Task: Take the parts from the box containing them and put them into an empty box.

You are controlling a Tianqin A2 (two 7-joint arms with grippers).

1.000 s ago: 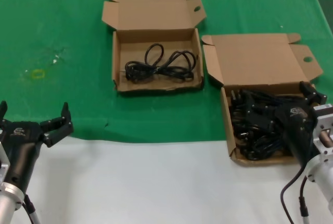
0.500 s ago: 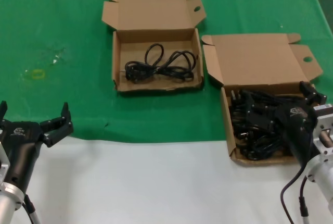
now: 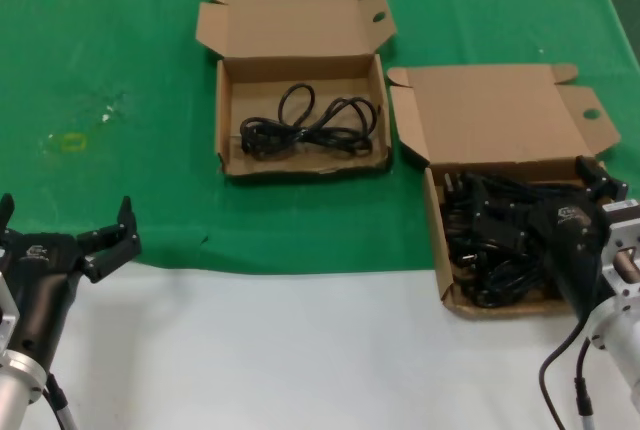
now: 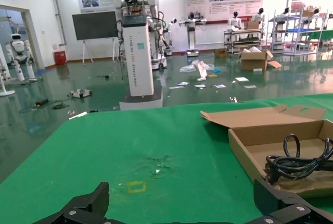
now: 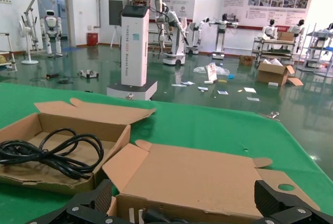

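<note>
Cardboard box (image 3: 455, 240) of cords (image 3: 490, 240) at the worktop's right edge, right gripper (image 3: 545, 205) spread above; left gripper (image 3: 65, 235) spread, idle; no legible labels.

Brown cardboard boxes (image 3: 300, 70), black cords (image 3: 310, 125), green cloth (image 3: 120, 70) over a white table edge (image 3: 300, 350).

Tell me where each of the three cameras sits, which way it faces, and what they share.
Head view: high on the robot, looking forward and down at two boxes; left gripper open, right gripper over the full box.
Left wrist view: low over the green table, facing the hall; fingertips show.
Right wrist view: just above the full box's lid, facing the hall.
Shared: the one-cord box.
</note>
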